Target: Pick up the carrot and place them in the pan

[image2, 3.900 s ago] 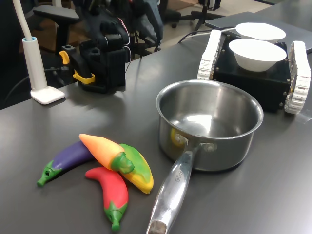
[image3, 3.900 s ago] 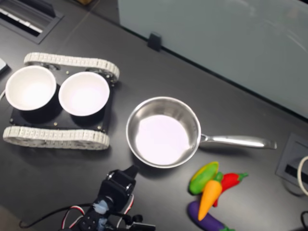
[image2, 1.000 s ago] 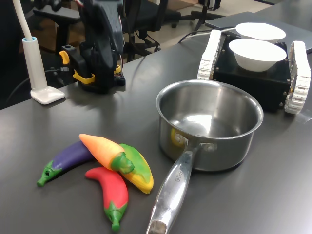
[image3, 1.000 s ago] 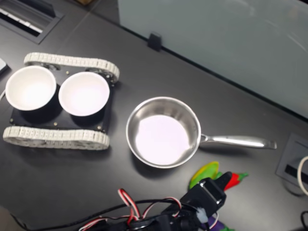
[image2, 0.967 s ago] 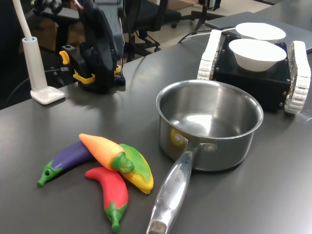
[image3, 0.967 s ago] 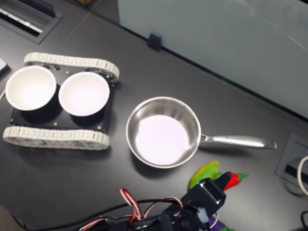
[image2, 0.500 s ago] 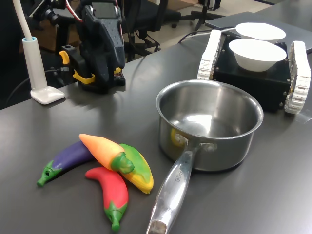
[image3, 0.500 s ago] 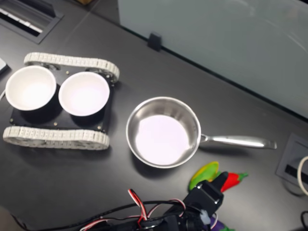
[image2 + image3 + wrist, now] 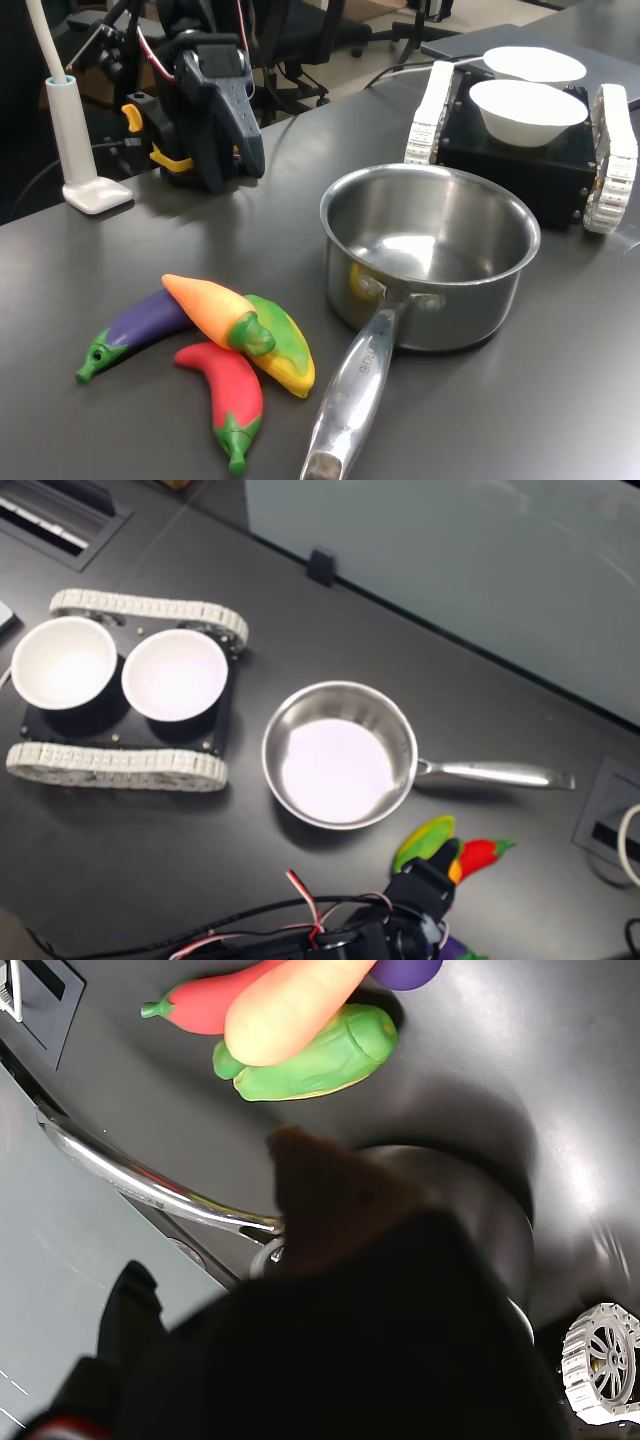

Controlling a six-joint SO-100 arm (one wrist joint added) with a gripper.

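The orange carrot (image 9: 208,303) lies on top of a pile of toy vegetables at the front left of the first exterior view, about a hand's width from the steel pan (image 9: 430,250). The pan's long handle (image 9: 352,395) points toward the front edge. My gripper (image 9: 222,178) hangs tip-down well above the carrot, and is partly open and empty. In the wrist view the carrot (image 9: 290,1005) lies ahead of the blurred fingertip (image 9: 292,1150). In the second exterior view my gripper (image 9: 430,875) covers most of the carrot, beside the pan (image 9: 340,755).
A red chili (image 9: 232,392), a yellow-green corn toy (image 9: 283,345) and a purple eggplant (image 9: 140,325) touch the carrot. Two white bowls (image 9: 527,108) sit on a tracked black base behind the pan. A white lamp foot (image 9: 96,194) stands at the back left.
The arm has unfolded from its rest pose and the gripper has tilted down and come forward toward the vegetables. The vegetables and the pan have not moved.
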